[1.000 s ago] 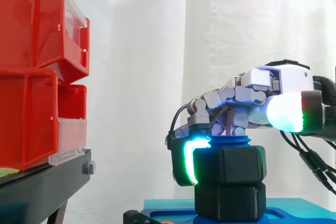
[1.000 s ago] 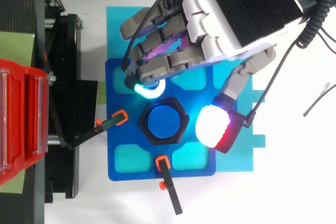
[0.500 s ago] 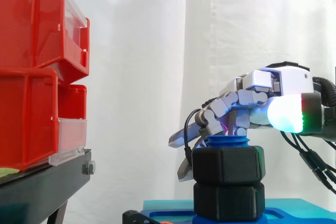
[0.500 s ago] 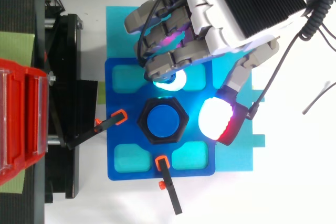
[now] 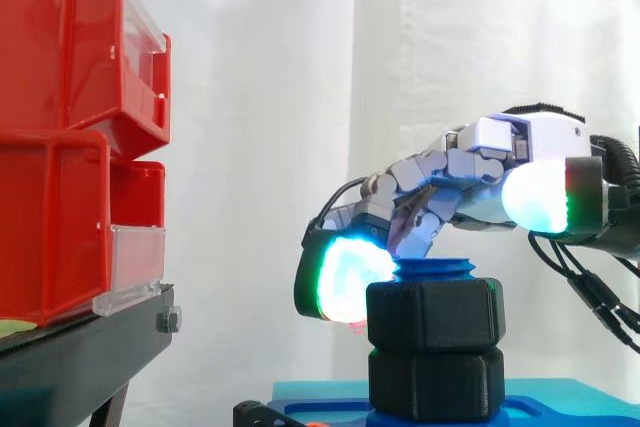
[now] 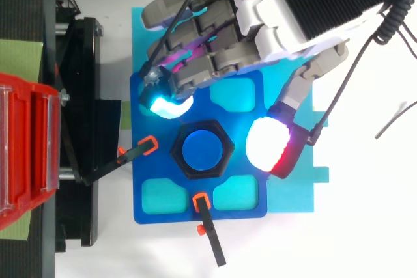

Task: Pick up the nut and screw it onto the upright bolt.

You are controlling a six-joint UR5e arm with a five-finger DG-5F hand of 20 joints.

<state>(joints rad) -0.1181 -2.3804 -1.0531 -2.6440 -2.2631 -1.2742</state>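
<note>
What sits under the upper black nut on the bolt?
Directly below the upper black nut sits a second black hexagonal piece, standing on the blue base. The blue bolt top pokes out above; its shaft is covered by both pieces.

The hand [image 5: 520,152] is extending in from the right, palm down, fingers [image 6: 167,104] drooping forward in a loose curve, thumb [image 6: 267,148] standing well apart from them.

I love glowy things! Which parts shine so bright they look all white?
Side view: on the hand, the thumb pad glares nearly white; a finger pad glows cyan-green beside the nut. Top view: the thumb pad glares white, rimmed red.
</note>
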